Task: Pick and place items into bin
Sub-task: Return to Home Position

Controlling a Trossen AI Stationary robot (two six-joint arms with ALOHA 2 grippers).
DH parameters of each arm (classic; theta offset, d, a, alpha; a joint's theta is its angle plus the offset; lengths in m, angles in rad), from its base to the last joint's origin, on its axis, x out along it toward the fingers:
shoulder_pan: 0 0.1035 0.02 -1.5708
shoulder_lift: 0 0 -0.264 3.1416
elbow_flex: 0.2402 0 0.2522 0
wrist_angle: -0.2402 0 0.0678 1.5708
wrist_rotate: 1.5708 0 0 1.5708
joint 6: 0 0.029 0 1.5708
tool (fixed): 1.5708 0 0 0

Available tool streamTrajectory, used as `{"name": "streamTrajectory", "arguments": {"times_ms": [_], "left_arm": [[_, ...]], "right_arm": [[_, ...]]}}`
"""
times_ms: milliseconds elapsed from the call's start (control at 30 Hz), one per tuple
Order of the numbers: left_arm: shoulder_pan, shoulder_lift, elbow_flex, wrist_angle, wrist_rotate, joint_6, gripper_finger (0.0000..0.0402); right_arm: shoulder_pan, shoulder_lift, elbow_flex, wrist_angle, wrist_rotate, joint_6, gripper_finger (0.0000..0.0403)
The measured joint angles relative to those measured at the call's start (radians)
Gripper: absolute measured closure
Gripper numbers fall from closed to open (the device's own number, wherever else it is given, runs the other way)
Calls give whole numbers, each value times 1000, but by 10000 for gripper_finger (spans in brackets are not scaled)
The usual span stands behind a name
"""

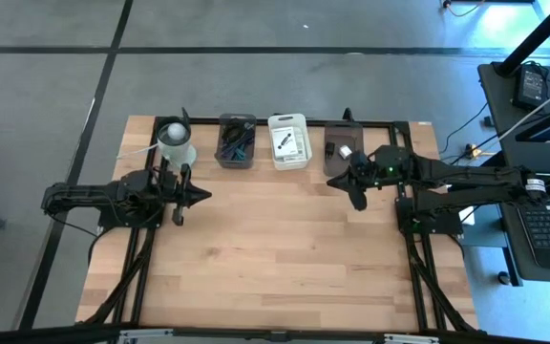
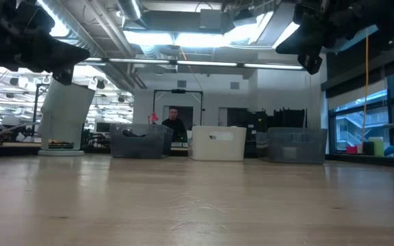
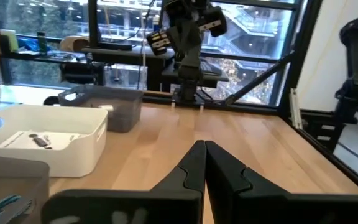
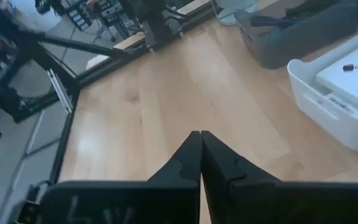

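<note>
The bench (image 1: 275, 258) carries nothing loose, so the sorting looks done. The step in hand appears to be the retreat of the right arm to rest.

The items lie in the three bins along the far edge:
- The left dark bin (image 1: 221, 143) holds teal tools (image 1: 241, 149) and what looks like a dark cable, though the tangle is too small to sort out.
- The white bin (image 1: 272, 143) holds a white printed card (image 1: 289, 143) with a small black piece on it.
- The right dark bin (image 1: 328, 136) holds a small whitish piece (image 1: 345, 151).

A desk lamp (image 1: 175, 143) with a white bulb stands to the left of the bins, outside them.

The left arm (image 1: 113, 199) reaches in from the left. The left jaws hang just in front of the lamp and point toward the middle of the bench. Its wrist view shows them pressed tip to tip, with nothing between.

The right arm (image 1: 447, 177) reaches in from the right. The right jaws hang just in front of the right dark bin, likewise closed together and empty. The low view shows both held well above the wood.

The next move probably calls for no grasp at all. The right arm would fold back toward its own side, staying high enough to clear the tub and the bin rims. The left jaws can stay where they are, near the lamp.
</note>
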Motion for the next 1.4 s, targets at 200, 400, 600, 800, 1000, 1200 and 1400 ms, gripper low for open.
{"name": "streamTrajectory", "arguments": {"times_ms": [200,400,600,800,1000,1200,1400], "left_arm": [[0,0,0,-2,-20,-88,398],[0,0,0,-3,-17,-122,398],[0,0,0,-3,-17,-122,398],[0,0,0,-3,-17,-122,398],[0,0,0,-3,-17,-122,398],[0,0,0,-3,-17,-122,398],[0,0,0,-3,-17,-122,398]], "right_arm": [[32,-8,-25,13,35,-61,400],[137,-77,-222,264,145,-41,401],[225,-197,-367,368,151,-29,402],[262,-373,-376,244,155,-81,402],[276,-546,-376,118,155,-153,403],[276,-652,-387,120,156,-251,403],[276,-745,-561,346,156,-243,403]]}}
